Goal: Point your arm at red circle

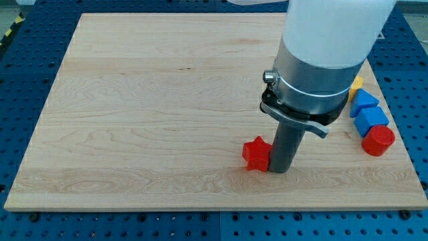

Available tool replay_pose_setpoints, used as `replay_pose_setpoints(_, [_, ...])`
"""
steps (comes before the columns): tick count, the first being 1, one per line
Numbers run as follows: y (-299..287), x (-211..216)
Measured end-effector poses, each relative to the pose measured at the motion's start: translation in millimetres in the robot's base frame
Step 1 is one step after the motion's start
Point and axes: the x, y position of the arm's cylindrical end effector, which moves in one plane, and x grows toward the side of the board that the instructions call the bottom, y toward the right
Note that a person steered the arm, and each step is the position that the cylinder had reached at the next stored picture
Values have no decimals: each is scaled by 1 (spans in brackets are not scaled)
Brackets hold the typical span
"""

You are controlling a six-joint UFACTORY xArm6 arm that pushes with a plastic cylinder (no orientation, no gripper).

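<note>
The arm (331,40) comes down from the view's top right, a broad white housing narrowing to a grey metal collar and then to a straight dark rod that stands upright on the bench (147,100). My tip (281,171) rests on the wood in the lower middle of the view, right beside a red star-shaped block (255,153), which sits on the tip's left and appears to touch the rod. The arm carries no fingers at all, only the rod, so nothing is held.

The red circle (378,140), a short red cylinder, lies well apart from the tip near the bench's right edge. Just above it sit two blue blocks (366,111), close together and to the right of the collar, their shapes hard to make out. A yellow block (357,84) peeks out above them, mostly hidden by the arm.

The bench is a pale wooden board with visible grain. It lies on a blue perforated metal surface that shows around all sides. A strip of yellow and black hazard tape (11,30) marks the view's top left corner.
</note>
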Motion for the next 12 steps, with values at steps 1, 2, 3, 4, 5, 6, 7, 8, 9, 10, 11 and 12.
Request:
replay_pose_setpoints(1, [27,9])
replay_pose_setpoints(2, [58,15])
replay_pose_setpoints(3, [126,23])
replay_pose_setpoints(4, [189,28])
replay_pose_setpoints(5, [236,28])
replay_pose_setpoints(6, [252,27])
replay_pose_setpoints(7, [254,24])
replay_pose_setpoints(8, [253,18])
replay_pose_setpoints(9, [254,11])
replay_pose_setpoints(10, [253,5])
replay_pose_setpoints(11, [254,5])
replay_pose_setpoints(12, [254,5])
